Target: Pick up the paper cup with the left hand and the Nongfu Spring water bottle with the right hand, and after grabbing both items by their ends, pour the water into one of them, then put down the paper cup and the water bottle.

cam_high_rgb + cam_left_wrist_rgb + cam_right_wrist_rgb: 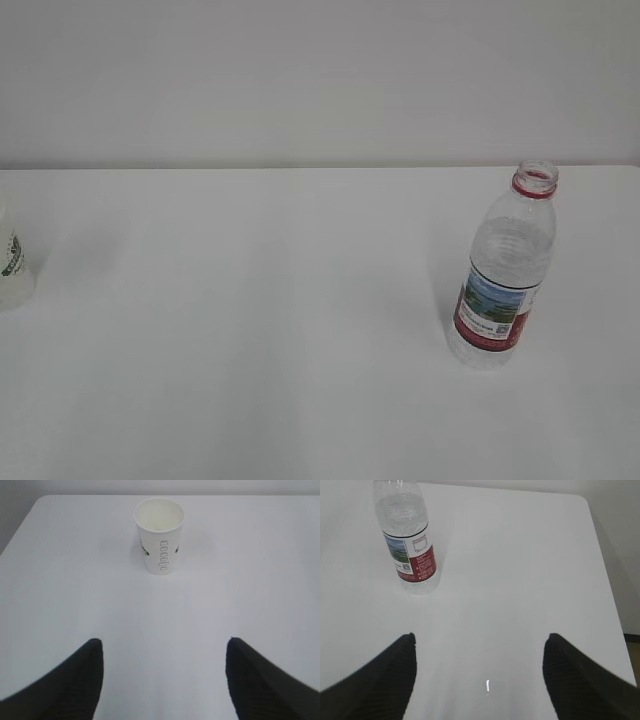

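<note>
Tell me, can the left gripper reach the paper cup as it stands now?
Probably yes. The left gripper is open, and the paper cup stands upright ahead of it, slightly left of centre, with only bare table between them.

paper cup (pixel 159 532): matt paper | water bottle (pixel 502 272): clear ribbed plastic | table (pixel 250 350): smooth, probably laminate

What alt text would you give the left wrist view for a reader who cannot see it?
A white paper cup with dark print stands upright and open on a white table, ahead of the camera and slightly left of centre. The left gripper is open, its two black fingers spread wide at the bottom corners, well short of the cup and holding nothing.
</note>
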Robot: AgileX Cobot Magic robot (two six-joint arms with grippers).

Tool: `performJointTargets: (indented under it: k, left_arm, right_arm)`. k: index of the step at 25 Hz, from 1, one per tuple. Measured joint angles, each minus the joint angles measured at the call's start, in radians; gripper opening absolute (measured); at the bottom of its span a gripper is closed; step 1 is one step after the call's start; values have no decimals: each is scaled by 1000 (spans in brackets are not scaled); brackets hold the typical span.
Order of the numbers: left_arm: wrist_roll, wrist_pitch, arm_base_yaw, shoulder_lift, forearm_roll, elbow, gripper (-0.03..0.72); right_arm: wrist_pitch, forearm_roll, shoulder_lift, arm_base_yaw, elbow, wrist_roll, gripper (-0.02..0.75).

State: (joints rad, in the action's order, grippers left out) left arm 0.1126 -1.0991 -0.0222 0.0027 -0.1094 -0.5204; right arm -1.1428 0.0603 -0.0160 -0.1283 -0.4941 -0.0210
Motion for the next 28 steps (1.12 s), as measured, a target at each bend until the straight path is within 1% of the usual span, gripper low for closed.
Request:
performJointTargets:
  k: [5,10,21,28]
  left_arm:
    - [0,0,0,0,-2,0,550]
    - [0,17,-2,0,-2,-5,549]
    - [0,246,-2,22,-9,-20,549]
    - [0,387,-2,118,-12,-20,548]
  right_arm:
    - [13,0,0,0,-9,0,591]
    - [108,0,0,0,-19,0,591]
    - [253,-2,0,0,-19,-23,591]
    - [411,-26,116,0,-21,-39,591]
